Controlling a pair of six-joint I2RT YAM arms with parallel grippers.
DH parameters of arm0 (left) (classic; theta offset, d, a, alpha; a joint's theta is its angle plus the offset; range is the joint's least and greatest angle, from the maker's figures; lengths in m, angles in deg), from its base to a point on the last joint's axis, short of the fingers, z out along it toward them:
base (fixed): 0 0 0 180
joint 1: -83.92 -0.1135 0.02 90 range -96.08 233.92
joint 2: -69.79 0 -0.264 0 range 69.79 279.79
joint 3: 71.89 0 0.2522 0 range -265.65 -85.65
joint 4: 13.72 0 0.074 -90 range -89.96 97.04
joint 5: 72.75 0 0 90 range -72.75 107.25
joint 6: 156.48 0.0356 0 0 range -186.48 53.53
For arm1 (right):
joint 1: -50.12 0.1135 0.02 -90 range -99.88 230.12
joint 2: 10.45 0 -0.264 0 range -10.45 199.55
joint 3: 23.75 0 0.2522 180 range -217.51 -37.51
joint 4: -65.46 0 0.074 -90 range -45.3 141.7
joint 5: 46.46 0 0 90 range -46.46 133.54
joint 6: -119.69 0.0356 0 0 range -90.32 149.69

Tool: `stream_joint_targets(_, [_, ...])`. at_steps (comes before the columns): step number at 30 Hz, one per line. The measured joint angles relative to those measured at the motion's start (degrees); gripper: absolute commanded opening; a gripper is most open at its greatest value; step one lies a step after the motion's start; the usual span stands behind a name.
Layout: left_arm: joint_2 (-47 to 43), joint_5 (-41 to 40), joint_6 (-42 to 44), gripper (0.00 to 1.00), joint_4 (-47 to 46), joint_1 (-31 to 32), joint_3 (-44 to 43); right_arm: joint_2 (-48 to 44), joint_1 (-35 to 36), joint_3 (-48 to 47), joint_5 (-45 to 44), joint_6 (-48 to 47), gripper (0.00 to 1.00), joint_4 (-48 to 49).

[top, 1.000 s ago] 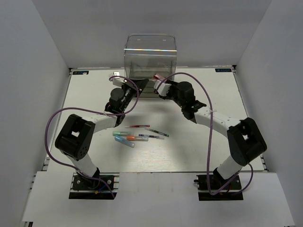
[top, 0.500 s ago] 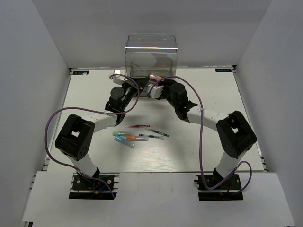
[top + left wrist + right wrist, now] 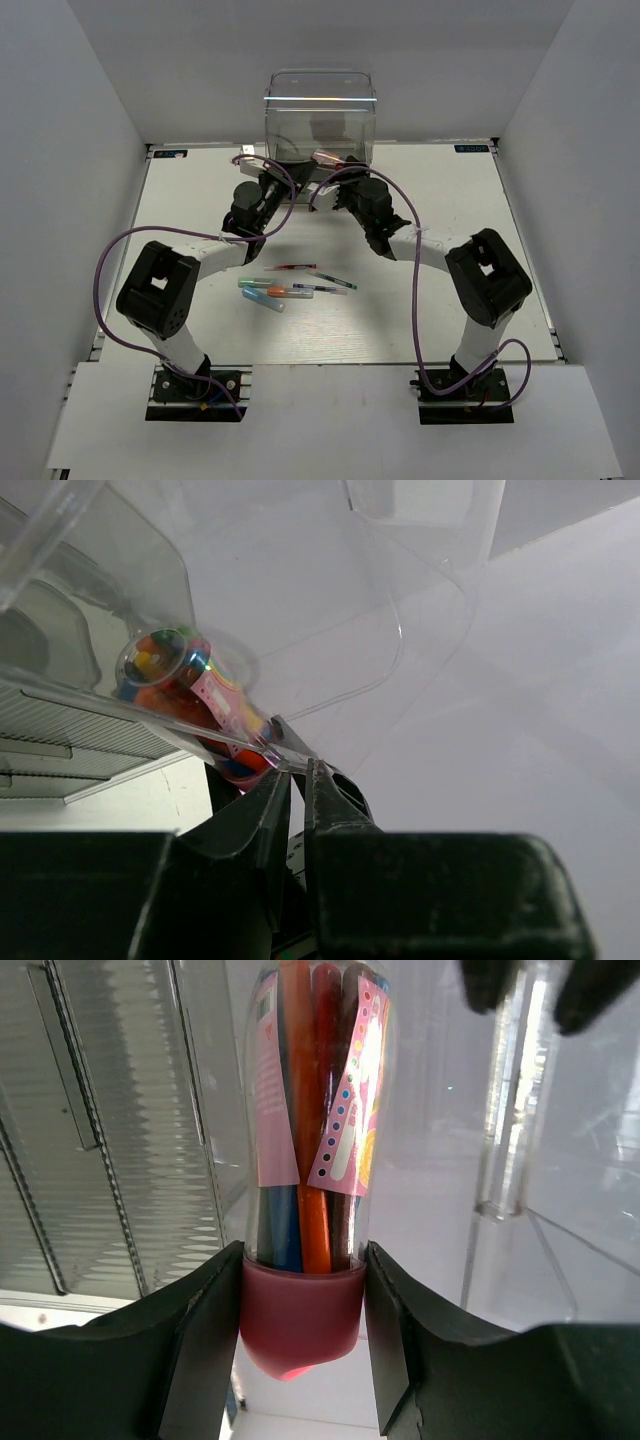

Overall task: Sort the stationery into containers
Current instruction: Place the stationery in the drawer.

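Pink tube [image 3: 310,1110] is clamped at its pink capped end by the right claw [image 3: 300,1325], the jaws set roughly half apart around the cap. The tube is held up against the front of the clear organiser [image 3: 320,110] at the far middle of the table [image 3: 340,335], clear body pointed toward the box. Whether it is inside yet cannot be told. Coloured markers [image 3: 315,1160] are packed inside the tube, so it is judged heavier than a single pen. It is also judged stiff, smooth and likely slippery. The cap gives the best hold, but it could be pulled off, so a grip across the cap seam is advised.

Left claw [image 3: 297,780] is nearly closed, and a thin clear edge of the organiser is pinched between its tips, apparently a drawer or flap. The organiser is judged light and hard, easily slid or cracked if yanked.

Loose pens and markers [image 3: 295,285] are seen lying close together on the table between the arms, well apart from the organiser. They are judged light, thin and prone to rolling, and are best taken mid-barrel.
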Motion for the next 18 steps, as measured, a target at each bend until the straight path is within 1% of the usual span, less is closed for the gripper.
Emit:
stream_joint_targets(7, [0.0, 0.0, 0.3, 0.1, 0.0, 0.0, -0.1, 1.8, 0.0, 0.0, -0.7, -5.7, 0.0, 2.2])
stream_joint_targets(18, [0.0, 0.0, 0.6, 0.1, 0.0, 0.0, -0.1, 3.7, -0.4, 0.0, -0.2, -16.3, 0.0, 2.8])
